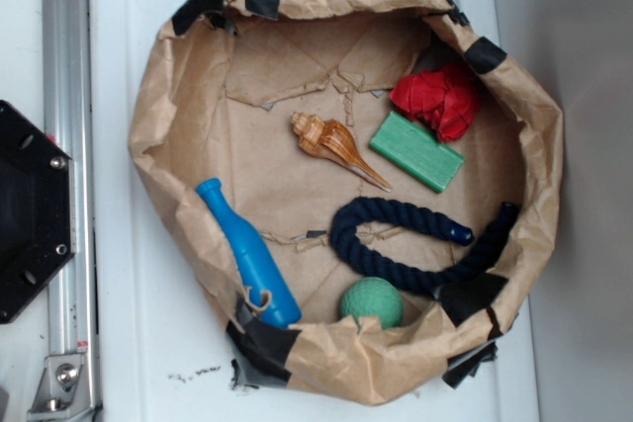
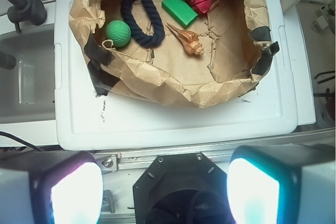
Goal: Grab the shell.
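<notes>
Wrist view shows the gripper (image 2: 164,190) spread wide and empty, well back from the paper basket (image 2: 157,85); the shell (image 1: 334,147) lies mid-basket beside the green block (image 1: 416,151); approach not begun; next, reach over and descend.

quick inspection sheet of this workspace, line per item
surface: white lid carrying a brown paper basin patched with black tape
job's things: shell lying on the paper floor near the middle, thin point toward the green block, touching nothing
clutter: red cloth against the block; blue bottle leaning on the paper wall; navy rope curled; green ball beside the rope
grippers: gripper back over the base, far from the basin, two pads wide apart, holding nothing
cables: dark cables at the wrist view's right edge
surroundings: metal rail, black base plate
</notes>
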`<action>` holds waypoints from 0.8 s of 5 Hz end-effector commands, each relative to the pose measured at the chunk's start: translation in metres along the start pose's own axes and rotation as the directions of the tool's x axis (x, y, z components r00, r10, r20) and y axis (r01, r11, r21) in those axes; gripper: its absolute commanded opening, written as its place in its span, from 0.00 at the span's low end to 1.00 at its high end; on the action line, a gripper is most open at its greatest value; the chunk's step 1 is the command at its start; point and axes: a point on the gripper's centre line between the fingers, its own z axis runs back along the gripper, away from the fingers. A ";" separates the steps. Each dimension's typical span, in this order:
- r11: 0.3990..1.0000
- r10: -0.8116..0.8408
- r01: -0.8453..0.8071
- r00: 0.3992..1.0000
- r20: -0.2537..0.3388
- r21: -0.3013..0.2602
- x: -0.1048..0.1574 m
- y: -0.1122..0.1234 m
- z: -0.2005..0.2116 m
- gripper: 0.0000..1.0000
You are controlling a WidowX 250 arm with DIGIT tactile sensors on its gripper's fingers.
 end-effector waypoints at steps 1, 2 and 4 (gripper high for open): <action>1.000 0.000 0.000 1.000 0.000 0.000 0.000 0.000 0.000 1.00; 0.998 -0.053 0.050 0.996 0.071 0.040 0.034 0.015 -0.019 1.00; 0.951 -0.299 0.286 0.947 0.116 0.115 0.091 0.034 -0.069 1.00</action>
